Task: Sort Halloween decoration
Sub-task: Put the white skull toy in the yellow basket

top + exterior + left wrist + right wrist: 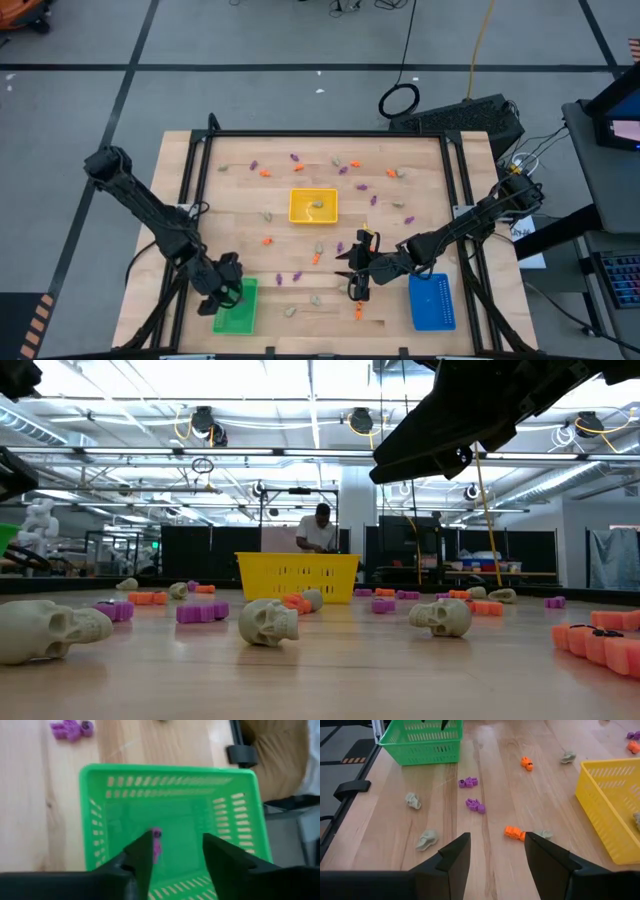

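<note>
Halloween trinkets in orange, purple and pale grey lie scattered over the wooden table. One purple trinket sits inside the green tray, just between the spread fingers of the left gripper, which hangs open above the tray and holds nothing. The right gripper hovers over the table between the yellow tray and the blue tray, fingers apart and empty, with an orange trinket lying near them.
</note>
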Available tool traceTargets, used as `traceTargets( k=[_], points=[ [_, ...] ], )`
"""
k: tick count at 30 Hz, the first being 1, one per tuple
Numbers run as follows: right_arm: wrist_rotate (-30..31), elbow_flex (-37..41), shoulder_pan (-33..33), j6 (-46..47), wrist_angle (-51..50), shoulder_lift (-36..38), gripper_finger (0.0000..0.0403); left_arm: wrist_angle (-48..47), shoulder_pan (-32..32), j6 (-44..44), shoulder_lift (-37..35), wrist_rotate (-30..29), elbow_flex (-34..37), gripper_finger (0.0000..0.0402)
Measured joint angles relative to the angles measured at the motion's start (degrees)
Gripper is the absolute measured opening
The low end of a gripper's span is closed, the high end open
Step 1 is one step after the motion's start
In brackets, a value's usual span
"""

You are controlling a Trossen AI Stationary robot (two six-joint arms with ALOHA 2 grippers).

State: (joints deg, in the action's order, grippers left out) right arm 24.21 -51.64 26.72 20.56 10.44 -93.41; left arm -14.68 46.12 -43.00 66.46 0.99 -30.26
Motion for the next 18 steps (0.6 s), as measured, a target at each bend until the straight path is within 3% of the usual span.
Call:
traceTargets(
  k=[3,8,13,18],
  points=[
    [0.0,0.0,0.0,0.9,0.0,0.0,0.0173,0.1,-1.0,-1.7,-1.1,1.8,0.0,0.0204],
    [-1.1,0.0,0.0,5.5,0.6,0.0,0.0173,0.1,-2.3,-5.7,-3.6,0.4,0.0,0.0207],
    [-7.3,0.0,0.4,5.5,1.1,0.0,0.0173,0.1,-2.8,0.9,-6.0,-3.7,-0.3,0.0198],
    [-8.0,-1.4,3.0,7.3,-3.8,0.0,0.0173,0.2,-3.9,8.5,-7.3,-9.8,-3.1,0.0194]
  ],
)
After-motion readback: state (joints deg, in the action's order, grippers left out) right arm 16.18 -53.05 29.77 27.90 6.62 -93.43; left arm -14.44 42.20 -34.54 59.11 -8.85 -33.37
